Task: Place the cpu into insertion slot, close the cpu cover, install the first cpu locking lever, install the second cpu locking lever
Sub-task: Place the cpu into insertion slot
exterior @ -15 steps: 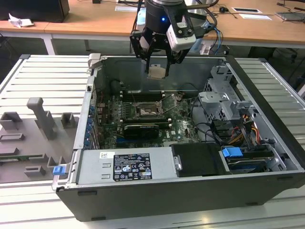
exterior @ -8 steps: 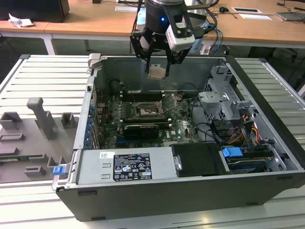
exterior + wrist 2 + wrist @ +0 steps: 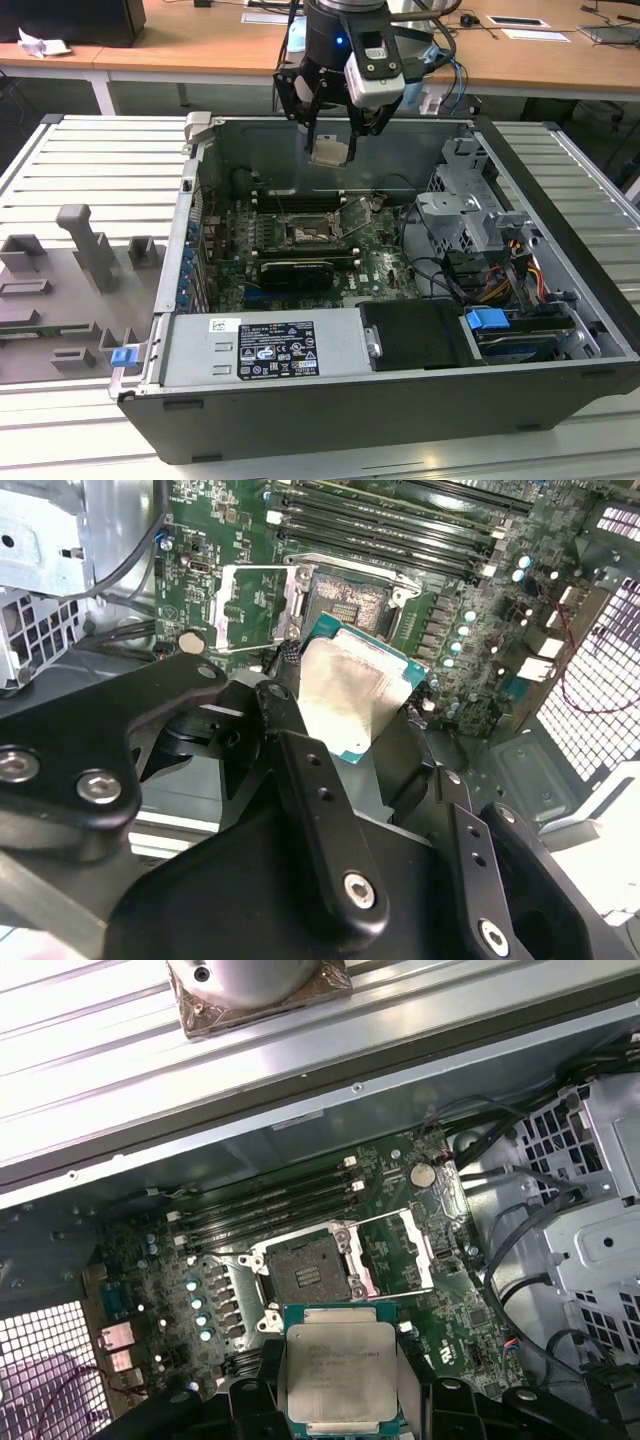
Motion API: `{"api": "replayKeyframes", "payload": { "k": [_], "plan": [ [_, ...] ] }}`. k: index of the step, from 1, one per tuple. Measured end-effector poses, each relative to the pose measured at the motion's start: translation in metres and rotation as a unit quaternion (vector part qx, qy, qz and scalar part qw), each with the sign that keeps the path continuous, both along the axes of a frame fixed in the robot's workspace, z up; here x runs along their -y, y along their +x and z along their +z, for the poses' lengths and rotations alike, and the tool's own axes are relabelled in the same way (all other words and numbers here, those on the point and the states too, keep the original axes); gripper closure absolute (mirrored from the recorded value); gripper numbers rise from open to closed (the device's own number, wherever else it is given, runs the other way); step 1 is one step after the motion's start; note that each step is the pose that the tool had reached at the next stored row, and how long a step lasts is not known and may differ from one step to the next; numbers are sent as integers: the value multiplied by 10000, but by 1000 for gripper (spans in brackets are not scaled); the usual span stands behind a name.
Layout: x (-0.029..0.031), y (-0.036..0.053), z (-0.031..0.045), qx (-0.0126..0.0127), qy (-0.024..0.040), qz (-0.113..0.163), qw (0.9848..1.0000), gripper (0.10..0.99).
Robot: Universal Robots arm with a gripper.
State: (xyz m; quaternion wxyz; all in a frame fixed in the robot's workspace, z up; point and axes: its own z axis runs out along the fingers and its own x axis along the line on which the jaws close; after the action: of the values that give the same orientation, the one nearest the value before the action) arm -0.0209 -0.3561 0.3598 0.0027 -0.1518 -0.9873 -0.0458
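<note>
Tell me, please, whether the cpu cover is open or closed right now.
Open: the cpu cover is swung back beside the insertion slot, whose dark recess is bare; the gripper holds the cpu.

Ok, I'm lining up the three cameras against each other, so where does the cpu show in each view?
Exterior view: the cpu is held by the gripper above the open case.
Second wrist view: the cpu is close beside the insertion slot.
First wrist view: the cpu is close beside the insertion slot.
Shared landmark: the empty insertion slot on the green board.
</note>
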Motion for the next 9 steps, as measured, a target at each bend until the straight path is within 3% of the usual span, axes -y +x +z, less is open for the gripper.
{"api": "replayKeyframes", "payload": {
  "k": [9],
  "plan": [
    [0,0,-28,-1,-9,-119,9999,557]
  ]
}}
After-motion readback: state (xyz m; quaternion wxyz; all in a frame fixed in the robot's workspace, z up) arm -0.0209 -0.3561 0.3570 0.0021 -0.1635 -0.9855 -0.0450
